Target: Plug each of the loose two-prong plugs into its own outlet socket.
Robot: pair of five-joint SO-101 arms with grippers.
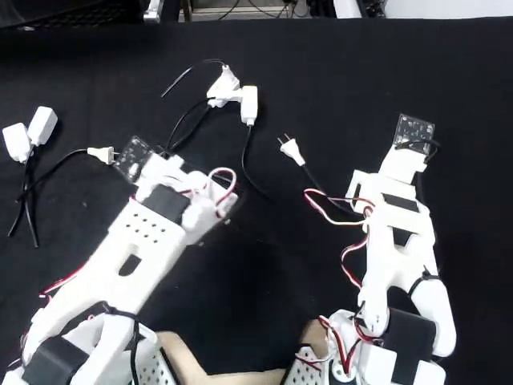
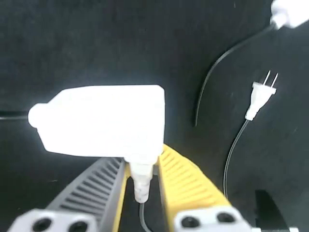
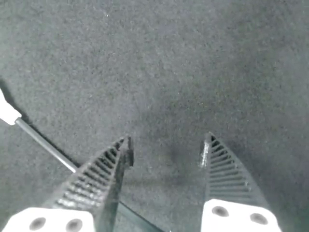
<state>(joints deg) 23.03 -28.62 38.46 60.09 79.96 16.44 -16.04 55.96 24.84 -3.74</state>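
- Yellow and grey fingers [image 2: 188, 183] of the left gripper [image 2: 141, 166] were clamped on the neck of a white plug [image 2: 140, 181]. Its head met one face of a white outlet block [image 2: 101, 121]. Whether the prongs were fully home could not be told.
- Near that block, a bare-pronged plug [image 2: 260, 96] lay unplugged on the black cloth [image 2: 96, 38].
- Jaws partly open and holding nothing, the right gripper [image 3: 167, 145] hung over bare cloth, with a black cord [image 3: 43, 142] just beside one finger.
- Seen from above, a loose two-prong plug [image 1: 290, 148] lay at 1 o'clock from the table's centre, between the two arms.
- A second loose plug [image 1: 100, 154] lay between 9 and 10 o'clock, just beside the left arm's tip.
- Two spare outlet blocks [image 1: 28, 132] sat touching at the cloth's edge towards 10 o'clock, with no plug seen in either.
- At 12 o'clock, a joined plug and block [image 1: 236, 95] appeared already mated.
- By that count the job looked about half done. One pair seemed finished and one was in hand. Two plugs were left to be seated, probably in the spare blocks.
- No brand, label or writing could be read on any plug, block or arm.
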